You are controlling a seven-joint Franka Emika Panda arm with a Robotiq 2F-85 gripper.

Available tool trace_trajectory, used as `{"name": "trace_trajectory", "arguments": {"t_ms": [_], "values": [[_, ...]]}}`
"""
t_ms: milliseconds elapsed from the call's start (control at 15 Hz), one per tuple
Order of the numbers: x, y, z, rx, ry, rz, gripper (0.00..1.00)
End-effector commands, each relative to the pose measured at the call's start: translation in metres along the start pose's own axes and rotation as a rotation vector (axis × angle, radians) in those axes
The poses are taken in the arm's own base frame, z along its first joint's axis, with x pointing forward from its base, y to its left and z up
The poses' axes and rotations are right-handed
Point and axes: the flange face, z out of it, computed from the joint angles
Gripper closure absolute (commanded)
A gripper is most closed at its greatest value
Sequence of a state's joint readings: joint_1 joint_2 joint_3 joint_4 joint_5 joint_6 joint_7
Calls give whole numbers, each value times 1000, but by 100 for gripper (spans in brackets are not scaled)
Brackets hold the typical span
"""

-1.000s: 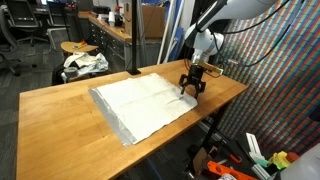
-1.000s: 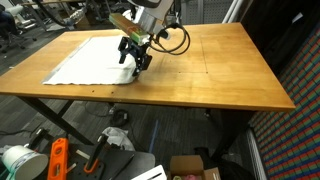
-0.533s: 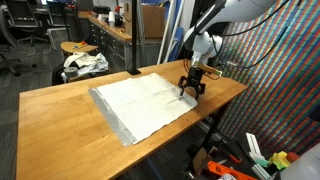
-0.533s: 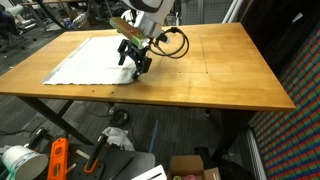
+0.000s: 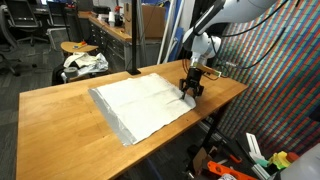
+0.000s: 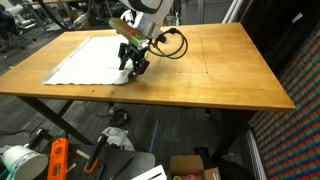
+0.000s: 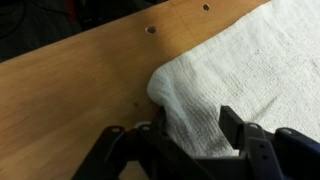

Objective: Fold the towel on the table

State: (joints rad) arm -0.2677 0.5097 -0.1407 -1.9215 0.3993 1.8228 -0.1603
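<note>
A white towel (image 5: 140, 100) lies spread flat on the wooden table (image 5: 60, 120), seen in both exterior views (image 6: 90, 58). My gripper (image 5: 190, 92) is down at the towel's corner near the table's edge, also seen in an exterior view (image 6: 131, 68). In the wrist view the towel (image 7: 260, 60) fills the upper right. Its corner is bunched up between the two fingers of my gripper (image 7: 192, 130), which have closed in on it.
A black pole (image 5: 133, 40) stands at the table's far edge, with a stool holding a crumpled cloth (image 5: 82, 62) behind it. Tools lie on a dark side table, next to an open box. Bare wood with small holes (image 7: 150, 29) lies beside the towel corner.
The fingers have drawn together on the towel corner, which now bunches up between them. The arm has hardly moved.
</note>
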Motion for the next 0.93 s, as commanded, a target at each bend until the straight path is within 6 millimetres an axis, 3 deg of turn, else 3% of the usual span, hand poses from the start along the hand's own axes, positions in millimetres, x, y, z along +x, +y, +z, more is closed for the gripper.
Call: {"name": "trace_trajectory", "arguments": {"t_ms": [0, 133, 333, 600, 867], "values": [[3, -10, 2, 2, -22, -36, 73], [2, -15, 3, -5, -25, -45, 86], [-3, -24, 1, -24, -28, -60, 92], [-18, -41, -14, -72, 15, -96, 88], [-42, -72, -34, -123, 89, -154, 87]]}}
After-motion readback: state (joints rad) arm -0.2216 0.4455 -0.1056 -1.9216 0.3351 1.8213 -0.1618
